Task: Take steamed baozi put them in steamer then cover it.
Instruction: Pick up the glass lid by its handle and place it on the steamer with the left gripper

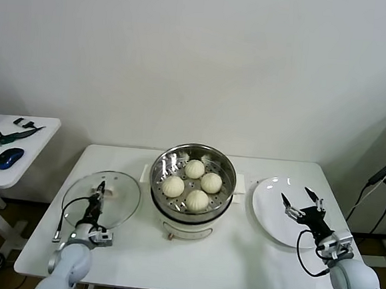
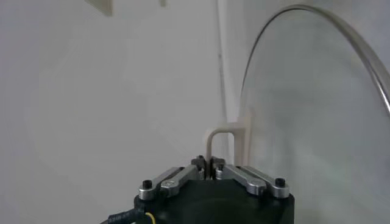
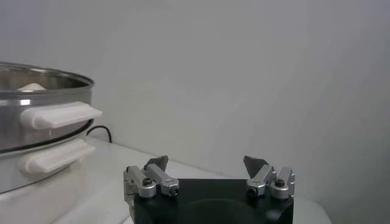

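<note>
Four creamy-white baozi [image 1: 192, 180] lie on the perforated tray inside the shiny steel steamer [image 1: 161, 167], which stands on its white base at the table's middle. The clear glass cover [image 1: 118, 209] with a metal rim is to its left. My left gripper [image 1: 99, 192] is shut on the cover's white handle [image 2: 220, 135], and the glass shows beside it in the left wrist view [image 2: 317, 103]. My right gripper [image 1: 300, 199] is open and empty above the white plate [image 1: 271, 211]. The steamer's side handle shows in the right wrist view [image 3: 60, 114].
A side table [image 1: 25, 151] at the far left holds a blue mouse [image 1: 9, 157] and small tools. A cable [image 1: 377, 179] hangs at the far right. The white plate on the right bears nothing.
</note>
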Robot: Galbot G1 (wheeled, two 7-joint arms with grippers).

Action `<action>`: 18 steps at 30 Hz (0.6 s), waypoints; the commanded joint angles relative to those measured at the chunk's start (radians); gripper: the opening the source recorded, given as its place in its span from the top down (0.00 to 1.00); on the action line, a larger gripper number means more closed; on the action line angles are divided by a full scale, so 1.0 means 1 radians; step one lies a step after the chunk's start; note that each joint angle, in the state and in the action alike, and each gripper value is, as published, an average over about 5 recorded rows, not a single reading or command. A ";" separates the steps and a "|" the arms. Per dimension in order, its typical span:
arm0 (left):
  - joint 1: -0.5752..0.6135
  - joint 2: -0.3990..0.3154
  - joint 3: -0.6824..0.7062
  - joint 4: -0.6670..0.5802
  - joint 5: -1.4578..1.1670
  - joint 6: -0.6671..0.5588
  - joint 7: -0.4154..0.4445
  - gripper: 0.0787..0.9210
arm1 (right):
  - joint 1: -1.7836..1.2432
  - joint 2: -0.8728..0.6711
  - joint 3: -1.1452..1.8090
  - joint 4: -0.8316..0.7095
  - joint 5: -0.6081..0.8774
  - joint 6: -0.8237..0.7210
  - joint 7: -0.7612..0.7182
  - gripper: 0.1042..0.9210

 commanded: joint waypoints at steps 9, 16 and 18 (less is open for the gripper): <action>0.156 0.077 -0.038 -0.440 -0.038 0.092 0.078 0.93 | 0.003 -0.008 0.009 -0.012 -0.012 0.007 -0.007 0.12; 0.239 0.142 -0.059 -0.608 -0.044 0.182 0.130 0.93 | 0.009 -0.012 0.010 -0.025 -0.021 0.013 -0.011 0.12; 0.248 0.160 -0.064 -0.639 -0.044 0.197 0.143 0.93 | 0.012 -0.013 0.010 -0.030 -0.024 0.015 -0.013 0.12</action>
